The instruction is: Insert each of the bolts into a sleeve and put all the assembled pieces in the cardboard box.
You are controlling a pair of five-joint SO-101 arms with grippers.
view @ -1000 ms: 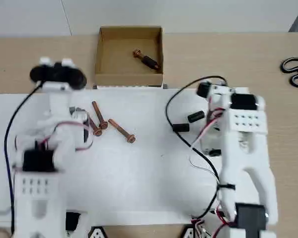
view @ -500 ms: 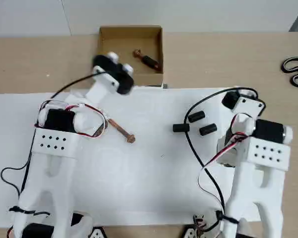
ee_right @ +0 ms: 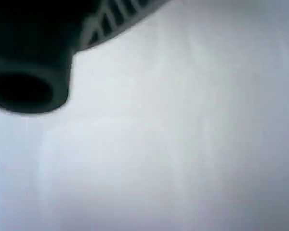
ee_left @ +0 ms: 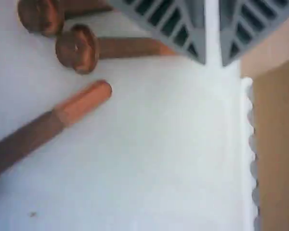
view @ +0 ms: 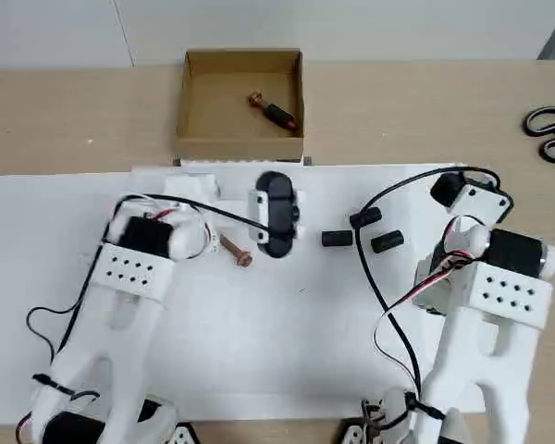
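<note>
Table (view: pixel 416 102): tan, spans the whole high view. White sheet (view: pixel 296 333) covers the lower two-thirds of the frame. Left arm (view: pixel 134 277) runs from bottom left up toward mid-frame, wrist over the sheet just left of centre. Right arm (view: pixel 490 305) stands lower right. Cardboard box (view: pixel 240 148) sits top centre, just past the sheet's far edge, w/ one assembled piece (view: pixel 273 113) in its right half. Scissors (view: pixel 550 129) at far upper right, well apart from everything.

Left gripper (ee_left: pixel 213 55): grey ribbed parts low over the sheet. Can't tell if it's spread or closed, or if it's pinching anything. Three bolts (ee_left: pixel 77 48) lie next to it, two heads close together, and one shank runs under the grey parts. In the high view a loose bolt (view: pixel 233 250) lies just left of centre, beside the wrist.

Right gripper (ee_right: pixel 94 29): a ribbed bit right by a near sleeve (ee_right: pixel 29 89), bore facing the cam. Touching or only beside, can't tell, so grip state unknown. Three black sleeves (view: pixel 337 239) sit grouped right of centre in the high view, near each other, apart from the bolts.

Handling, my guess:
- **Bolts:** metal, stiff, smooth and round, so prob. roll and slip. Pinch across the shank just under the head, leaving the tip free for insertion.
- **Sleeves:** short, rigid, light tubes, also rollers. Clamp across the outer wall at mid-length, keeping the bore end clear.
</note>
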